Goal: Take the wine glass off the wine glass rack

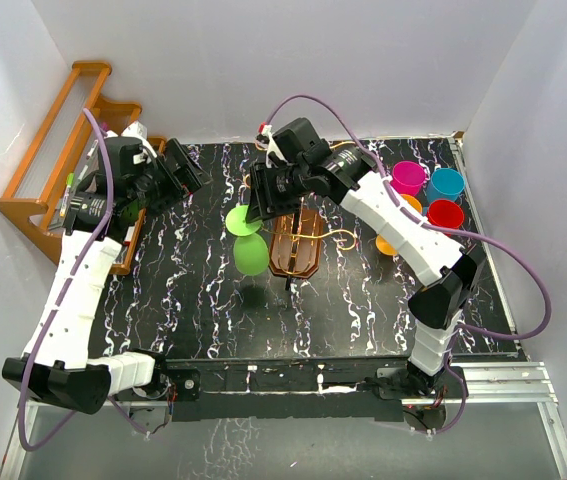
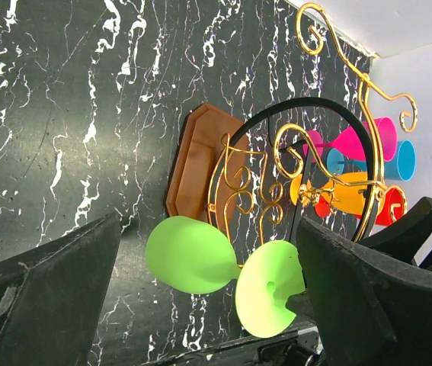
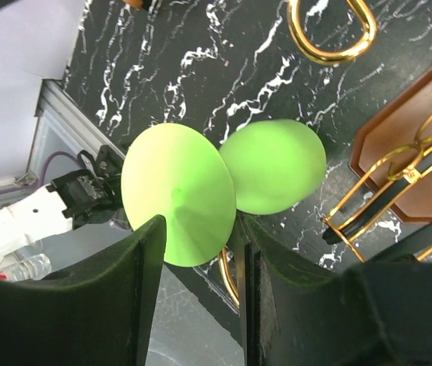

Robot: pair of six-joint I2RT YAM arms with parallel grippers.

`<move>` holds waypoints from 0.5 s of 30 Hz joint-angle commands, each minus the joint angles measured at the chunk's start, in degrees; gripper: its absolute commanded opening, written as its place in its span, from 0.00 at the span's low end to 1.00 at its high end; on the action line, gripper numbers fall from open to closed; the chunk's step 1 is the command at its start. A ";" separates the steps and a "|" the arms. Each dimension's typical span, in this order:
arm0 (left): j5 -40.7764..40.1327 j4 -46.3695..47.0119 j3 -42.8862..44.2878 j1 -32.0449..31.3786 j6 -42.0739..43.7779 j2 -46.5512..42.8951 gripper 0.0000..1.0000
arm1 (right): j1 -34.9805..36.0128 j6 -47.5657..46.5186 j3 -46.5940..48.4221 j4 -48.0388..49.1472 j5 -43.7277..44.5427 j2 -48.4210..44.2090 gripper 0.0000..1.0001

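Note:
The lime-green wine glass hangs foot-up, bowl-down, just left of the wine glass rack, which has a dark brown base and gold wire scrolls. My right gripper reaches in from the right, and its fingers are part open at the glass's round foot. A gold arm of the rack runs just below the foot. The bowl hangs free above the table. My left gripper is open and empty at the far left, facing the glass and the rack.
An orange-brown slatted shelf stands against the left wall beside my left arm. Pink, blue, red and orange cups stand at the back right. The black marble table top has a raised frame at its front.

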 commanded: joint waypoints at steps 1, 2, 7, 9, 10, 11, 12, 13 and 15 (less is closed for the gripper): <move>0.64 0.18 -0.66 -0.04 -0.16 -2.27 0.97 | -0.17 1.08 0.87 7.12 -3.20 -1.36 0.43; 0.56 0.18 -0.84 -0.05 -0.22 -2.37 0.97 | -0.19 1.18 1.08 7.33 -3.43 -1.42 0.43; 0.68 0.31 -1.24 -0.07 -0.28 -2.56 0.97 | -0.15 1.32 0.77 8.40 -4.24 -2.03 0.38; 0.81 0.45 -1.46 -0.11 -0.45 -2.60 0.97 | -0.17 1.47 0.31 9.04 -5.00 -2.42 0.37; 0.90 0.50 -1.57 -0.07 -0.42 -2.65 0.97 | -0.13 1.61 0.13 9.33 -5.52 -2.53 0.37; 1.01 0.57 -1.67 -0.12 -0.44 -2.67 0.97 | -0.14 1.79 -0.04 9.64 -5.96 -2.64 0.37; 1.03 0.58 -1.69 -0.06 -0.44 -2.64 0.97 | -0.19 2.01 -0.29 10.03 -6.36 -2.91 0.37; 1.01 0.56 -1.77 -0.05 -0.51 -2.66 0.97 | -0.17 2.21 -0.66 10.64 -6.80 -3.19 0.36; 1.18 0.54 -1.81 0.01 -0.58 -2.61 0.97 | -0.15 2.61 -1.55 11.74 -7.83 -3.68 0.36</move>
